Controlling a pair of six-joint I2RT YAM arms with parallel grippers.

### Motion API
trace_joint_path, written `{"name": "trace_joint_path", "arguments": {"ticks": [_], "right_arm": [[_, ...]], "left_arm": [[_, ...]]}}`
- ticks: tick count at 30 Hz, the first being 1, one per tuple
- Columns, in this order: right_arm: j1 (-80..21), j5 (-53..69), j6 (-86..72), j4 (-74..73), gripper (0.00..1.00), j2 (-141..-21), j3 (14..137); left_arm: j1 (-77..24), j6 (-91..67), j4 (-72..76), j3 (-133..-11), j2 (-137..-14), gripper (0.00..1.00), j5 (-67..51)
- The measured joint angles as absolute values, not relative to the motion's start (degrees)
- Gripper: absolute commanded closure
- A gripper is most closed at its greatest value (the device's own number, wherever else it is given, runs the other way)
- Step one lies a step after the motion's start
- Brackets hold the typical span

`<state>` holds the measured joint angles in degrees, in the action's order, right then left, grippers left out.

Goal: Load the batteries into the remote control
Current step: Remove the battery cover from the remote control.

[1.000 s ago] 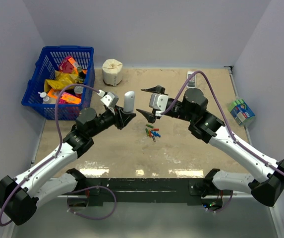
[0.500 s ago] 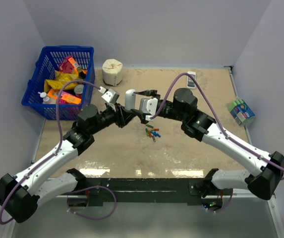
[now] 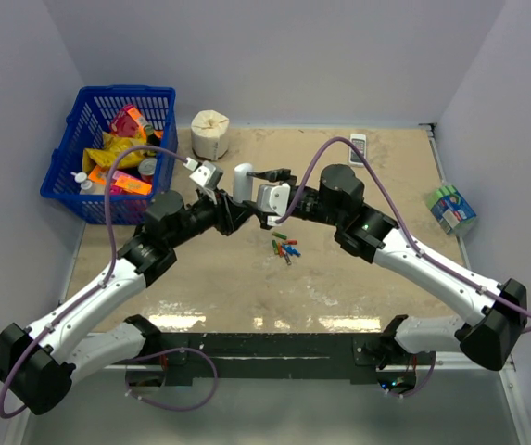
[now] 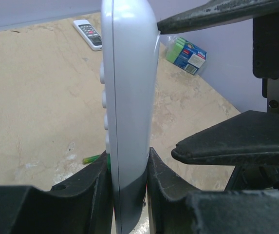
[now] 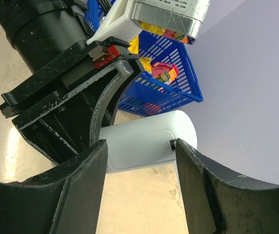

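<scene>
Silver-white plastic, judged light, stiff and slippery: found the remote control (image 4: 127, 97) upright above the table (image 3: 358, 269), clamped at its lower end by the left gripper (image 4: 129, 180). Saw the right gripper (image 5: 140, 148) parted, holding nothing, one fingertip (image 4: 173, 23) at the plain back; noted batteries (image 3: 285, 247) loose below. Reckoned the flat faces the surest hold.

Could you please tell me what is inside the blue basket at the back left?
Bright snack packets and a white bottle lie in the blue basket. Whatever lies beneath them is covered.
</scene>
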<state>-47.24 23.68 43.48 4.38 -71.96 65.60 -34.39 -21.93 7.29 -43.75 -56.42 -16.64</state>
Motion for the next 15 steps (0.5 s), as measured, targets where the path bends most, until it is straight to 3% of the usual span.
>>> {"name": "trace_joint_path", "arguments": {"ticks": [15], "right_arm": [[-47.3, 23.6, 45.3, 3.1, 0.44, -73.1, 67.9]], "left_arm": [[-34.2, -21.5, 4.7, -45.8, -56.8, 1.00, -16.5]]}}
